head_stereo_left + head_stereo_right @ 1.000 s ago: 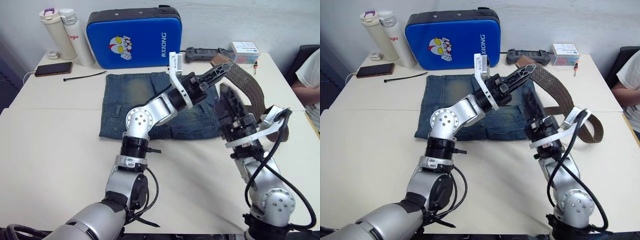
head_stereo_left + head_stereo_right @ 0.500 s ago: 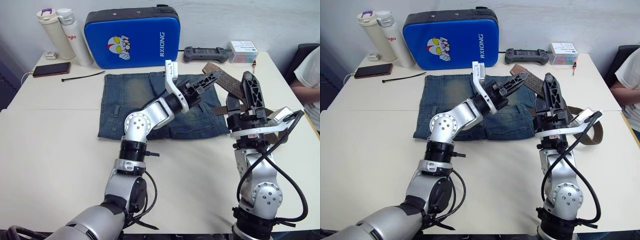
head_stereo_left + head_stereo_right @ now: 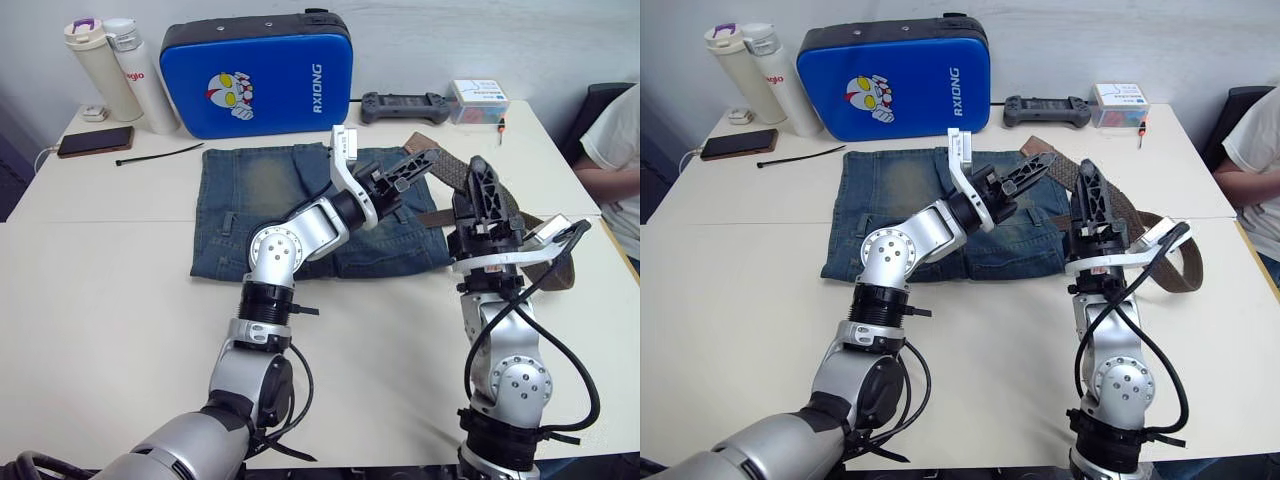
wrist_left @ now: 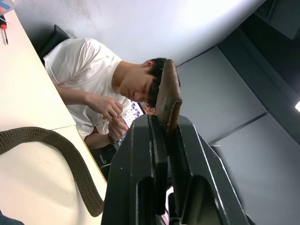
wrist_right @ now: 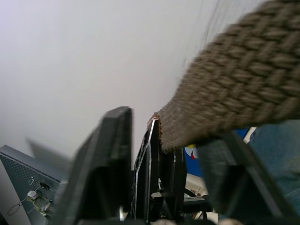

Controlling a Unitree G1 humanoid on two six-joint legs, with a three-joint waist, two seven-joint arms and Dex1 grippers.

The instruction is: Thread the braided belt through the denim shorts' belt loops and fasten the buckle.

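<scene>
The denim shorts point(image 3: 250, 200) lie flat on the white table point(image 3: 100, 300), in front of the blue case. My left gripper point(image 3: 412, 168) reaches over their right side and is shut on the tan leather end point(image 4: 168, 93) of the braided belt point(image 3: 447, 170). From there the strap runs right and loops near the table's right edge point(image 3: 560, 272). Pointing upward beside the shorts' right edge, my right gripper point(image 3: 480, 178) has its fingers closed in on the woven strap point(image 5: 234, 79). The buckle is hidden. I cannot make out the belt loops.
Along the back stand a blue case point(image 3: 255, 72), two bottles point(image 3: 120, 70), a phone point(image 3: 85, 140), a black cable tie point(image 3: 160, 155), a game controller point(image 3: 400, 103) and a small box point(image 3: 478, 100). A person point(image 3: 610, 150) sits at the table's right end.
My right gripper moved level beside the shorts to the strap, and its wide-open fingers have narrowed onto it. The left gripper sank slightly with the belt end. The head camera shifted.
</scene>
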